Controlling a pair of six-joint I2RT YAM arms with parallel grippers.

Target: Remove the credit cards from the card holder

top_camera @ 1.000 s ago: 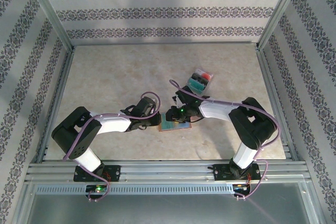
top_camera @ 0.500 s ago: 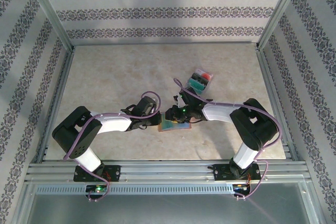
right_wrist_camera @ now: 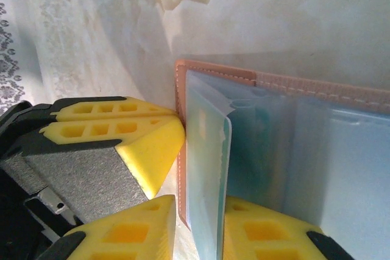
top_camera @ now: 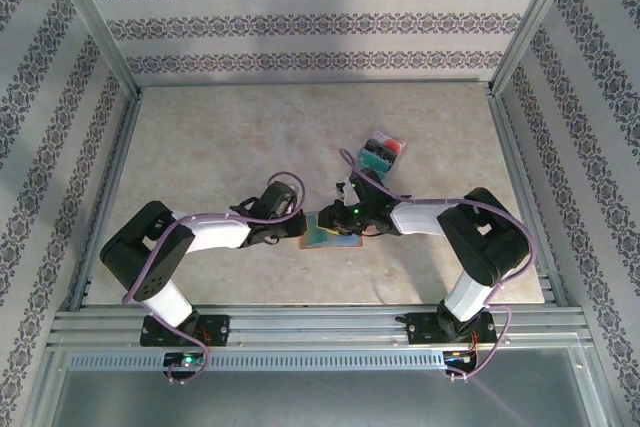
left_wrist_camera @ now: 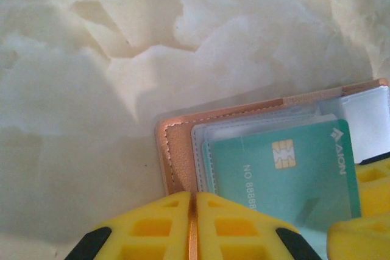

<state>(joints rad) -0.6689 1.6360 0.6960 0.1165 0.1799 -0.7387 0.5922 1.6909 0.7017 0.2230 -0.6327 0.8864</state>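
Pink card holder (left_wrist_camera: 177,150) open flat on table (top_camera: 220,137), teal credit card (left_wrist_camera: 286,172) inside sleeve. Left gripper (left_wrist_camera: 194,220) clamped on edge. Right gripper (right_wrist_camera: 198,226) pinching clear sleeve (right_wrist_camera: 207,175). Risk: sleeve drags, wallet slips from left pinch.

Open pink card holder (left_wrist_camera: 177,150) lies flat, teal card (left_wrist_camera: 286,168) pocketed.

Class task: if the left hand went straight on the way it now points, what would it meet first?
The left hand, fingers closed together, points at the open card holder. It would likely meet the holder's pink edge first, then the teal credit card in its clear pocket.
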